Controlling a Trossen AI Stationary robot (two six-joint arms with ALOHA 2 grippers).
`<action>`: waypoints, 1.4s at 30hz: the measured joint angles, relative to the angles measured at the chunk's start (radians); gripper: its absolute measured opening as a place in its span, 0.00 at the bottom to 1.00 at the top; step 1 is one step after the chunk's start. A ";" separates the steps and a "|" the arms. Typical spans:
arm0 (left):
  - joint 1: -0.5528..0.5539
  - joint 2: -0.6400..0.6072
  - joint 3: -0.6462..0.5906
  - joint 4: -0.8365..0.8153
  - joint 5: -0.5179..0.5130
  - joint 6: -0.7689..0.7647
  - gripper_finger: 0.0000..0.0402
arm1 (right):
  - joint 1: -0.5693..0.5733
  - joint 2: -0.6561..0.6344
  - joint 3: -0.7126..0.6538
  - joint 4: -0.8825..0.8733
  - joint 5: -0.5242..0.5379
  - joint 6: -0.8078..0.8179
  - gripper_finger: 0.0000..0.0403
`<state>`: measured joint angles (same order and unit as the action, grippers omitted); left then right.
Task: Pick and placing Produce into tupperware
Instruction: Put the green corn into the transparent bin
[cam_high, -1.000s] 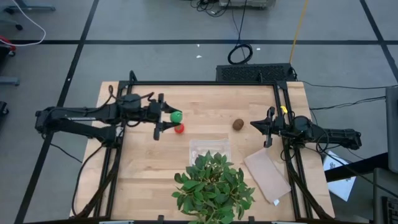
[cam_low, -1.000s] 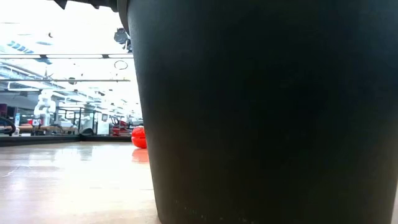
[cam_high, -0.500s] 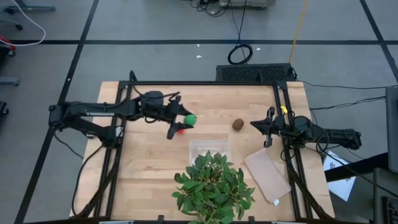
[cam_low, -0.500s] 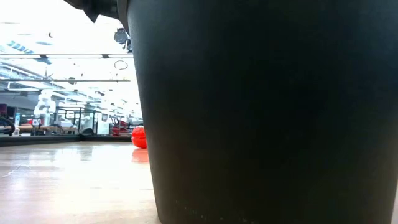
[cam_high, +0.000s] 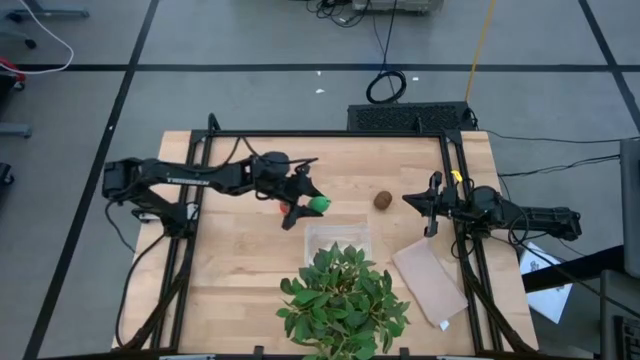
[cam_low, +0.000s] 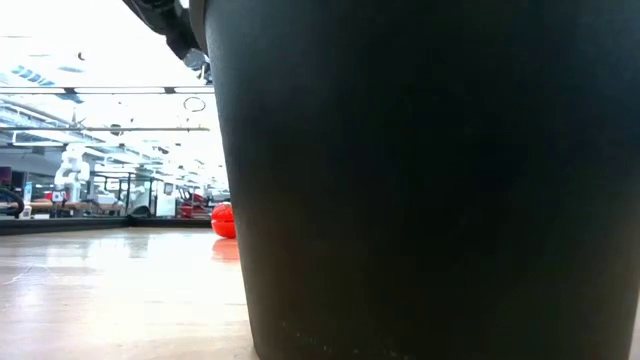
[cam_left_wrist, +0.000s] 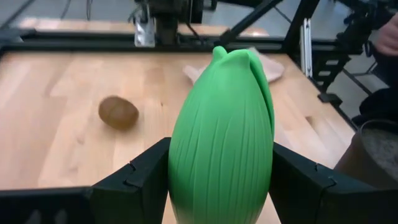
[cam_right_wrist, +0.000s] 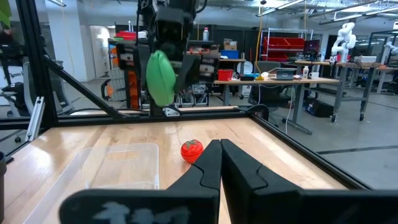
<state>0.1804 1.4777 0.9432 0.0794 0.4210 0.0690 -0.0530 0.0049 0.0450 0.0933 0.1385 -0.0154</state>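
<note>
Green oblong produce piece pinched upright in left hand, carried above the surface just short of clear tupperware; tomato beneath, kiwi apart. Right hand pressed together, idle. Risk: early release, piece rolling off container rim. No readable labels.

Green ribbed pod hung above the table at frame centre, clamped upright between dark fingers, just above the clear container's upper left corner. Red tomato sat on the wood just left of the pod. Brown kiwi lay right of centre, well apart. Container stood empty, lower centre.
</note>
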 joint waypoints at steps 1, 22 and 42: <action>-0.003 0.011 0.000 -0.001 0.000 -0.001 0.56 | 0.000 0.000 0.000 0.000 0.000 0.000 0.00; -0.149 0.114 0.092 -0.052 -0.109 -0.024 0.56 | 0.000 0.000 0.000 0.001 0.000 -0.007 0.00; -0.220 0.388 0.370 -0.473 -0.192 0.253 0.56 | 0.000 0.013 0.000 0.000 0.019 -0.005 0.00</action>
<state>-0.0399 1.8661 1.3137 -0.3935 0.2289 0.3216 -0.0529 0.0180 0.0449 0.0934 0.1577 -0.0205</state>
